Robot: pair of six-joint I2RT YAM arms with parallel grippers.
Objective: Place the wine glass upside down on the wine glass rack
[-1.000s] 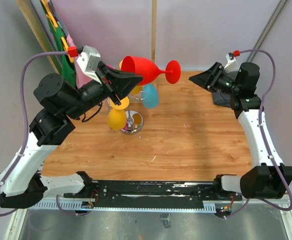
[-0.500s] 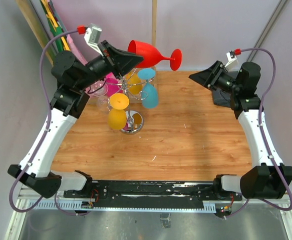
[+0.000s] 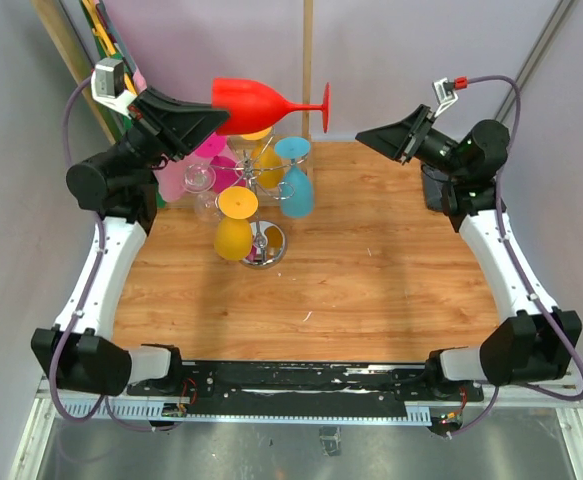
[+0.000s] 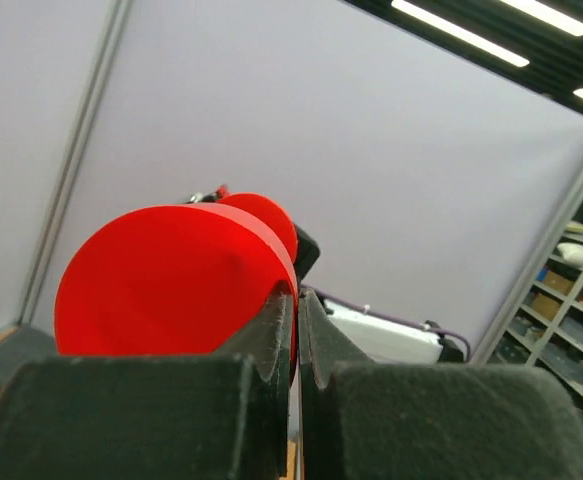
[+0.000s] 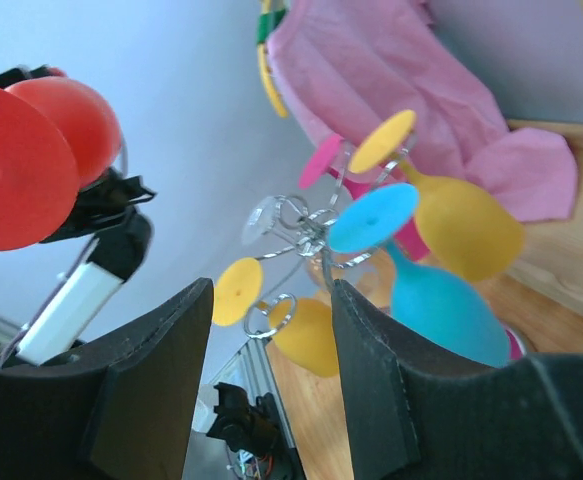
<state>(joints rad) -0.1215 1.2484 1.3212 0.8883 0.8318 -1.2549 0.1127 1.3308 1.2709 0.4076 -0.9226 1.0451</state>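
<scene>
Left tool pinches the wine glass at its bowl rim; seemingly light, stiff, slippery; right tool gapes empty

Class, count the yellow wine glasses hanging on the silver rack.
2. One yellow glass hangs on the near side of the rack; the other yellow glass on its far side. More may be hidden.

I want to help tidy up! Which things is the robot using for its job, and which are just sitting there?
Job: red wine glass, left gripper pinching it, silver wine glass rack.
Just there: blue glass and yellow glass hanging on the rack, pink cloth, open right gripper.
</scene>
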